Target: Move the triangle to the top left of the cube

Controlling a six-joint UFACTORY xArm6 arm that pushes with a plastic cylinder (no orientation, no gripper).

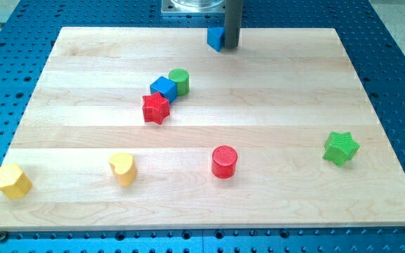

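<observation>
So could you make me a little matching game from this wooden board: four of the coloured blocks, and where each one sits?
Blocks:
1. green star block
2. red cylinder block
3. yellow hexagonal block
4. blue triangle block

Places:
A. the view's bottom left corner
B. the view's top edge, touching my tip
C. the view's right side
D. the view's bottom, near the middle

Pairs: 1-C, 2-D, 3-A, 4-B

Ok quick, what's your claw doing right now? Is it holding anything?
No claw here: just a rod, and it holds nothing.
My tip sits against the right side of the blue triangle at the board's top edge.
</observation>
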